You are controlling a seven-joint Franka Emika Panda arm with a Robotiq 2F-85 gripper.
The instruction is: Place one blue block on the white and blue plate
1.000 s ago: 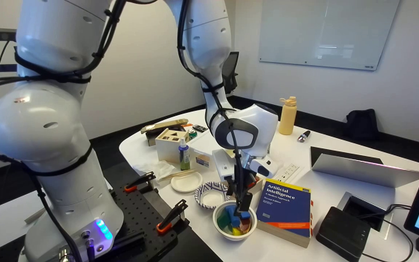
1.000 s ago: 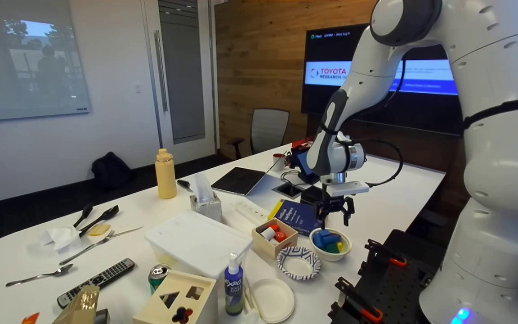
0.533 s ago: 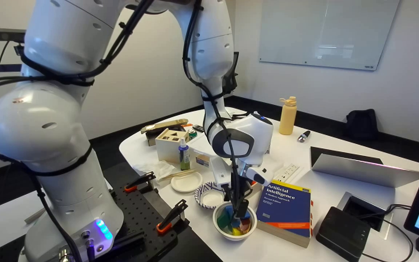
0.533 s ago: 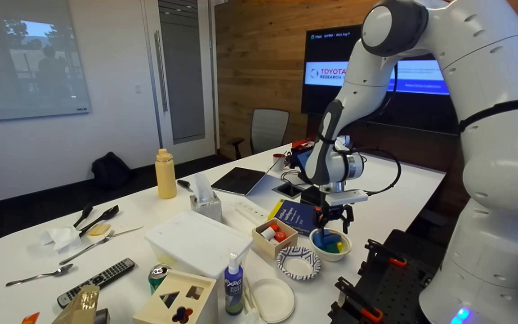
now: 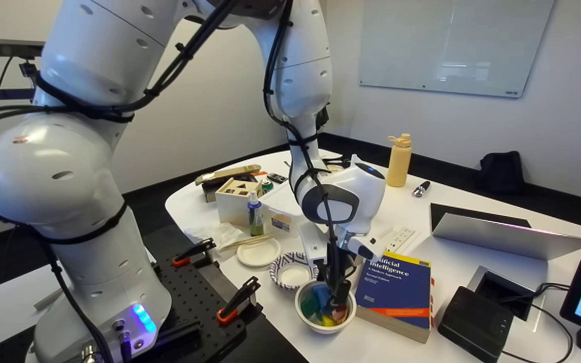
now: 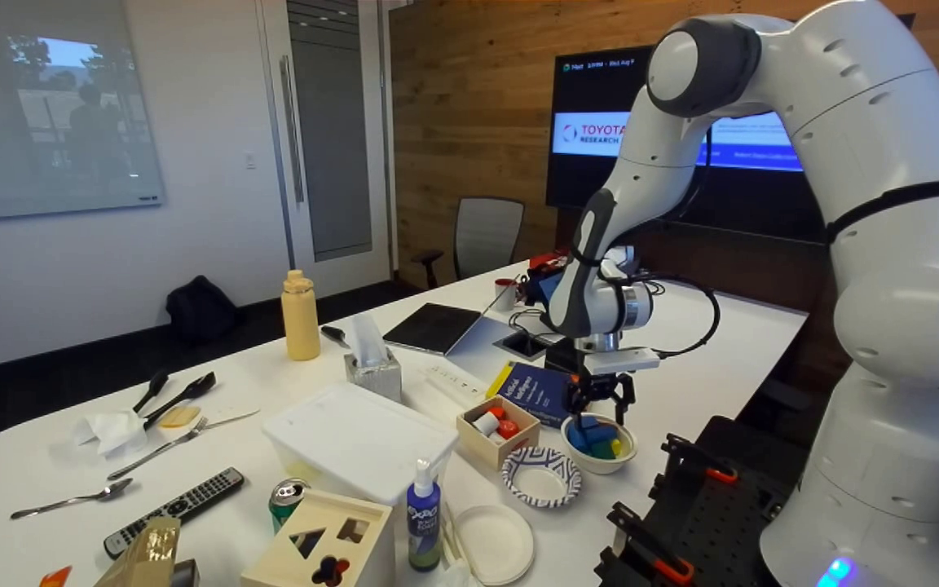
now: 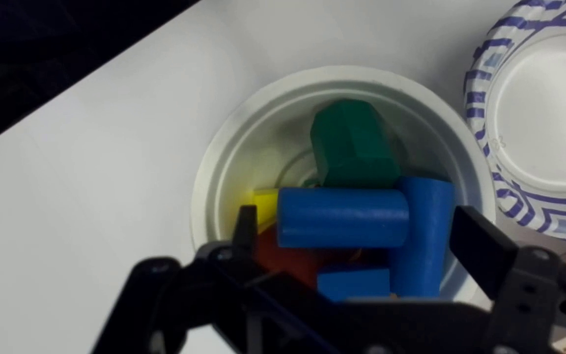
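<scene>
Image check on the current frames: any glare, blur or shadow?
Wrist view: the claw is dark, its nearer parts blurred; the crosswise blue block is clearer, with a soft highlight; the bowl is shaded inside. Both exterior views: reflections on the whiteboard. In an exterior view: bright highlights on the glossy white shoulder joint.

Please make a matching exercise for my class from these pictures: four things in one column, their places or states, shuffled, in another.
Things
1. gripper
2. green block
3. white and blue plate
4. yellow water bottle

Places and states
A. inside the white bowl
B. standing upright
C. jaws apart
D. beside the white bowl

Pairs: 1-C; 2-A; 3-D; 4-B
</scene>
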